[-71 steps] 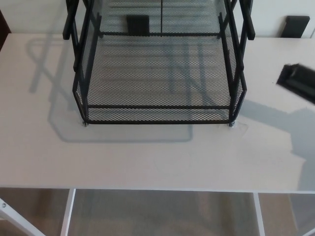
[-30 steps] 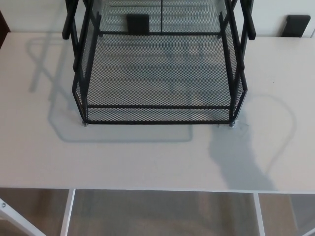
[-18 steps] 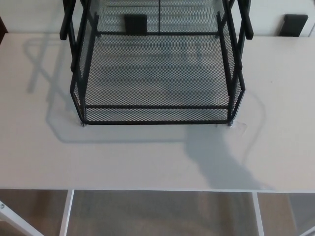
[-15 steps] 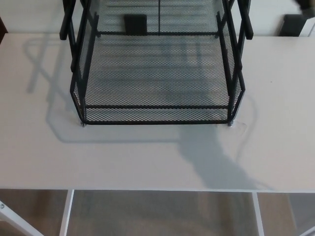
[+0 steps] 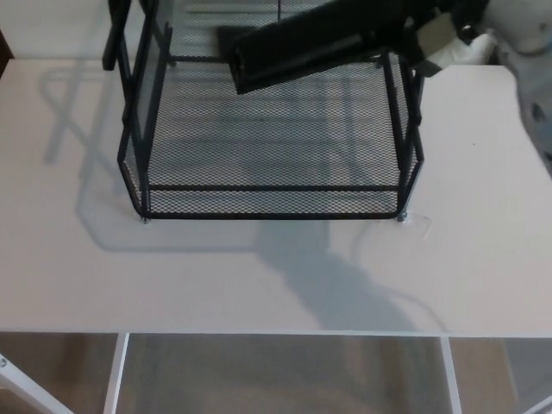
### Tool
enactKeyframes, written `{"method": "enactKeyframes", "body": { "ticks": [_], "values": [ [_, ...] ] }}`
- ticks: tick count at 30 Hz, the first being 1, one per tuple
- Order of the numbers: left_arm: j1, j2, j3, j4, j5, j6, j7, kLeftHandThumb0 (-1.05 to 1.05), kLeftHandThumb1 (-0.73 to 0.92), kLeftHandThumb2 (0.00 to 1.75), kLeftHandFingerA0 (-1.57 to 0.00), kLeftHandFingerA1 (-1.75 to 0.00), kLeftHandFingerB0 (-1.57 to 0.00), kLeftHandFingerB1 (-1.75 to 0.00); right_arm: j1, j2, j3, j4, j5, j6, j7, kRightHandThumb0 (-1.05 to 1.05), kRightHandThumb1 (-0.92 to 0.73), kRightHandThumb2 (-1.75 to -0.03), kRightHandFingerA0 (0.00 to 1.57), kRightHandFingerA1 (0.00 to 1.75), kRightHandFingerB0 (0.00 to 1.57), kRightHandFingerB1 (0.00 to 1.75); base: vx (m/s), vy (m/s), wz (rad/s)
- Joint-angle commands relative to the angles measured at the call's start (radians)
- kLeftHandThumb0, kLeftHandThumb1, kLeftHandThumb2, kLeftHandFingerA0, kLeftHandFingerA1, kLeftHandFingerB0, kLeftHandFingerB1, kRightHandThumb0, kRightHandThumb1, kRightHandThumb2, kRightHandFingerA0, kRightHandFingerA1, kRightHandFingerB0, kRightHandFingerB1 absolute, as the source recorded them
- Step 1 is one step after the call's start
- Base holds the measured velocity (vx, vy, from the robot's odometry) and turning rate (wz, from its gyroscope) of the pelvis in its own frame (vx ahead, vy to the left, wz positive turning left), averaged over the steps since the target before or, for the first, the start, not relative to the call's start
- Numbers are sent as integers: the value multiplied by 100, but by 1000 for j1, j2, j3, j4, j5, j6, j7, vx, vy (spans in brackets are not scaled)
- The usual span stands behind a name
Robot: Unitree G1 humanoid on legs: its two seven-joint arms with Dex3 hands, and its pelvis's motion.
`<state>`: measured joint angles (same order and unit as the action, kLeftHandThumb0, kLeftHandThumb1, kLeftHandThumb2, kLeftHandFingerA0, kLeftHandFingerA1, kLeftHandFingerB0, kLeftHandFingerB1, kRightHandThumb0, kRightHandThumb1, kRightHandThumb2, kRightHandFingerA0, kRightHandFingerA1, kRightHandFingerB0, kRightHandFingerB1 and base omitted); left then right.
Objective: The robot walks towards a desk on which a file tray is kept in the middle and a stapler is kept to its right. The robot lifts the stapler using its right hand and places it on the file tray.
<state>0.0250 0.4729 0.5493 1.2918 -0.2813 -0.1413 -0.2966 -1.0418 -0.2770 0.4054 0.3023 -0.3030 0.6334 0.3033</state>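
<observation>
pickup looks done imo | right hand (image 5: 442, 19) closed round one end of the stapler (image 5: 310, 47), holding it up over the tray (image 5: 276, 188) | set-down not done yet | left hand nowhere in shot

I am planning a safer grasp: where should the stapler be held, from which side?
Grip the stapler at its right end, from the right, as the right hand does: its long body slants left above the file tray, so that end is likely easiest to reach.

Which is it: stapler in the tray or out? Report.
Out: the stapler hangs tilted over the file tray, in front of its posts; the bottom mesh shelf holds nothing.
</observation>
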Motion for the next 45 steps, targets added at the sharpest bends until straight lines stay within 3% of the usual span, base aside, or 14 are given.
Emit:
{"method": "enactKeyframes", "body": {
  "ticks": [1,8,9,10,12,15,19,33,34,35,37,40,42,45],
  "values": [
    [-1,2,-12,-1,6,-30,-2,-105,92,83,-25,-140,0,-110,-61,68,38,88,-48,94,13,-25,-66,-87,76,139,66,95,0,0,0],
    [-3,1,-18,-3,4,-30,10,-105,91,87,-24,-152,0,-118,-61,107,68,171,-93,80,-8,-28,-78,-75,67,89,64,79,0,0,0],
    [-1,-2,-19,0,3,-29,-2,-105,92,83,-24,-144,0,-113,23,36,73,161,-86,-214,-31,-39,-60,-76,85,131,85,92,0,0,0],
    [-2,-3,-17,-1,1,-27,-2,-105,90,87,-22,-151,0,-117,-30,92,87,167,-106,18,0,-52,-57,-90,96,162,80,126,0,0,0],
    [-2,-5,-26,0,8,-29,-5,-105,92,83,-24,-140,0,-108,-68,129,153,204,-165,44,-11,-35,-69,-76,82,165,68,129,0,0,0],
    [-4,-8,-27,-3,6,-29,9,-105,91,87,-23,-148,0,-118,-79,111,218,156,-227,14,2,-42,-91,-67,64,95,51,70,0,0,0],
    [-4,-6,-30,2,7,-34,1,-105,90,86,-21,-146,0,-112,-131,71,293,113,-306,-59,46,-42,-91,-69,70,169,57,139,0,0,0],
    [-4,-19,-38,5,8,-30,7,-105,89,87,-25,-147,0,-115,-222,117,391,150,-421,-69,92,-46,-92,-71,76,123,61,96,0,0,1],
    [-5,-19,-41,7,12,-31,16,-105,90,84,-30,-145,0,-116,-215,121,383,149,-416,-77,72,-42,-72,-114,87,112,69,94,0,0,0],
    [-5,-20,-44,7,15,-34,19,-105,88,110,-32,-129,0,-104,-211,125,374,153,-409,-85,63,-42,-91,-70,77,142,61,111,0,0,0],
    [-11,-20,-46,6,13,-28,22,-105,89,87,-26,-149,0,-120,-203,131,362,152,-417,-72,56,-42,-89,-72,80,164,62,131,0,0,0],
    [-9,-21,-46,-1,9,-26,18,-105,91,86,-26,-149,0,-120,-216,135,371,191,-425,-69,98,-40,-80,-69,75,153,63,119,0,0,0],
    [-9,-20,-46,1,8,-26,17,-105,92,83,-27,-139,0,-110,-239,115,417,227,-456,-75,173,-43,-61,-57,71,93,59,59,0,0,0],
    [-2,-19,-48,-1,9,-33,8,-105,92,83,-27,-138,0,-109,-228,66,420,238,-433,-161,232,-59,-64,-60,59,98,33,63,0,0,0]
  ]
}}
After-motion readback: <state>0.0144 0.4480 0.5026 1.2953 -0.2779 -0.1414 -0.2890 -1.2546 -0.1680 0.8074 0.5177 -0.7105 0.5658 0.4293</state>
